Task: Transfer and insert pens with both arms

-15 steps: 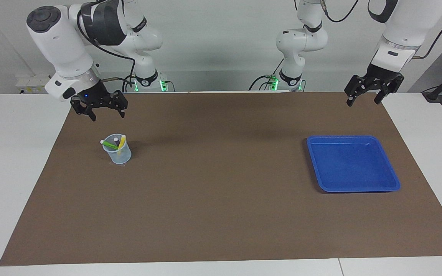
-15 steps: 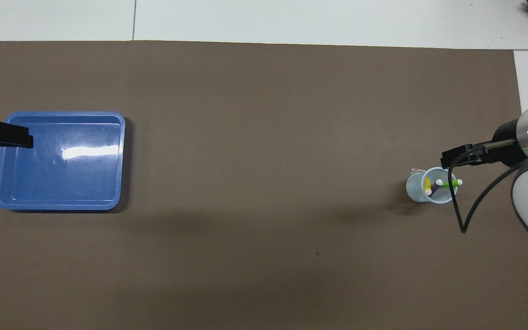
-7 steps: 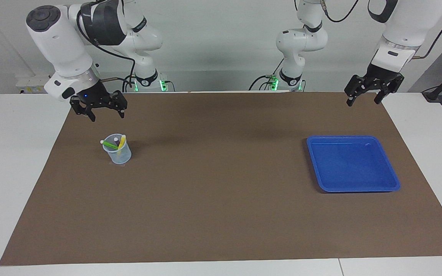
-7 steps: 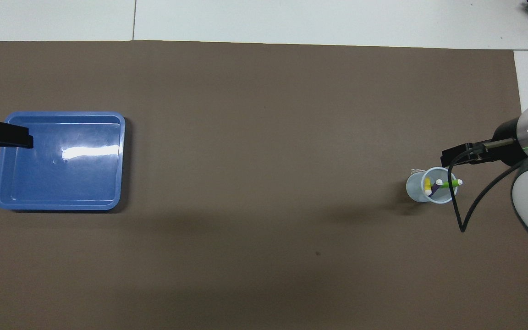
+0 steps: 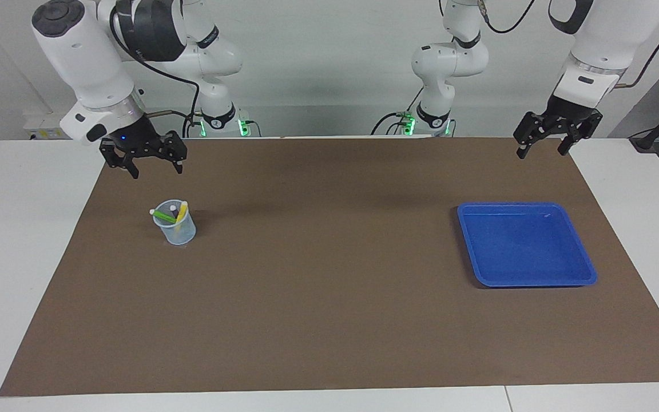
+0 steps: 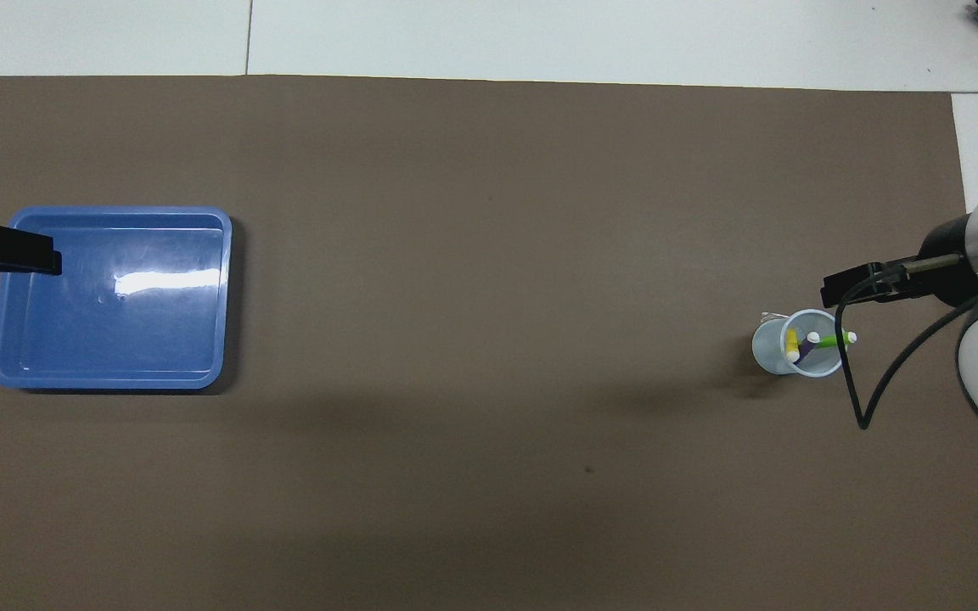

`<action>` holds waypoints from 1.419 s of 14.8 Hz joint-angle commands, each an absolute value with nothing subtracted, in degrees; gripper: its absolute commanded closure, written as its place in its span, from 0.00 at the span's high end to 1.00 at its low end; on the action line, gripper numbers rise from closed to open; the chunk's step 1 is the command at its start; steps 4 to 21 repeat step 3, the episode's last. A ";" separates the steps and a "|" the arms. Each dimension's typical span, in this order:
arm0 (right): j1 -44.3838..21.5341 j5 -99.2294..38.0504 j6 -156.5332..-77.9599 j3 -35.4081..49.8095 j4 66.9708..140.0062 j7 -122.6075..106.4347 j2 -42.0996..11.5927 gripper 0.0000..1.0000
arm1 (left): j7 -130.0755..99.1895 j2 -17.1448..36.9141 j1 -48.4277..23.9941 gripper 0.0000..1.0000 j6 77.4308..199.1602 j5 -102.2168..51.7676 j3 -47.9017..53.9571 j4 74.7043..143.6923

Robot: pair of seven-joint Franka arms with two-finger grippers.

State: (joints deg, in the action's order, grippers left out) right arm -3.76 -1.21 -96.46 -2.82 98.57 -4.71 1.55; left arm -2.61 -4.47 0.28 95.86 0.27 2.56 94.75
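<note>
Right gripper [image 5: 150,167], jaws wide and empty, hangs at eleven o'clock of the cup [image 5: 176,230] holding all three pens [image 5: 168,214] — a careless descent could tip it — left gripper [image 5: 542,150] waits open.

Three pens [image 5: 170,215], one cup [image 5: 177,231], one tray [image 5: 584,270]

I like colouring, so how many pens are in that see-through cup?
3, all standing in the clear cup toward the right arm's end: a green pen, a yellow pen and a purple pen. None lie elsewhere.
</note>
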 commanded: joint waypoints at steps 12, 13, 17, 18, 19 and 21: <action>-2.81 -1.76 -94.92 -1.93 97.29 -4.04 1.05 1.00 | -2.29 -4.48 0.00 1.00 94.57 0.70 2.37 93.87; -2.81 -1.76 -94.92 -1.93 97.29 -4.04 1.05 1.00 | -2.29 -4.48 0.00 1.00 94.57 0.70 2.37 93.87; -2.81 -1.76 -94.92 -1.93 97.29 -4.04 1.05 1.00 | -2.29 -4.48 0.00 1.00 94.57 0.70 2.37 93.87; -2.81 -1.76 -94.92 -1.93 97.29 -4.04 1.05 1.00 | -2.29 -4.48 0.00 1.00 94.57 0.70 2.37 93.87; -2.81 -1.76 -94.92 -1.93 97.29 -4.04 1.05 1.00 | -2.29 -4.48 0.00 1.00 94.57 0.70 2.37 93.87; -2.81 -1.76 -94.92 -1.93 97.29 -4.04 1.05 1.00 | -2.29 -4.48 0.00 1.00 94.57 0.70 2.37 93.87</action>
